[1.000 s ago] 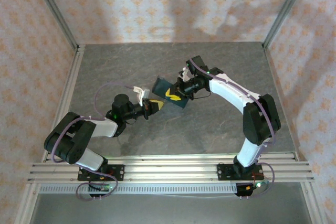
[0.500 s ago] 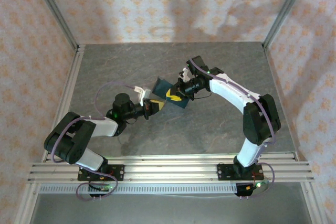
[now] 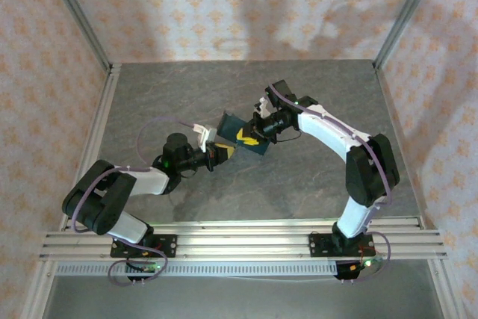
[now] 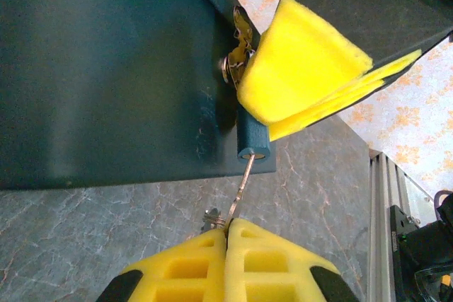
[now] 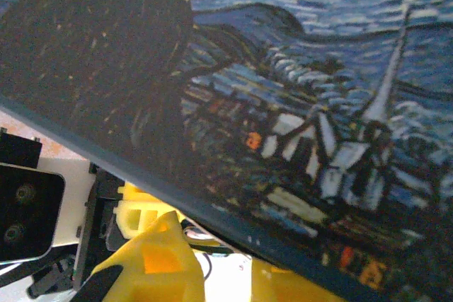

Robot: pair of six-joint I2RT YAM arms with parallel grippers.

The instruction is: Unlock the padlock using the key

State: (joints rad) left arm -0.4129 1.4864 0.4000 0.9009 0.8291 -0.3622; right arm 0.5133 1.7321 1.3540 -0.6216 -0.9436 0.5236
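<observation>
Moved: left gripper (image 3: 216, 153) hardly at all since a second ago; padlock and right gripper (image 3: 258, 128) much where they were.
Painted book with the small padlock on it: held up off the grey table (image 3: 299, 177) between the two arms, tilted, painted face toward the right wrist camera (image 5: 283, 68), plain dark back toward the left one (image 4: 106, 68).
Right gripper: narrowed onto the padlock, one yellow pad (image 4: 297, 61) pressed over its edge.
Left gripper: pinched tight (image 4: 226, 228) on the key (image 4: 241, 189), head buried between the pads, thin metal blade sticking out.
Key: blade running up to the brass-faced end of the short teal padlock at the book's edge, tip at the opening; depth inside impossible to judge.
Done so far: padlock lifted and steadied, key gripped, blade lined up and seemingly started into the keyhole.
Left to do: probably seating the blade fully, turning it, getting the lock to spring.
Metal catch (image 4: 237, 51): tucked beside the yellow pad, too cramped to tell locked from released.
Containers: nothing of that kind beyond the padlock's keyhole, holding only the blade tip, if that.
</observation>
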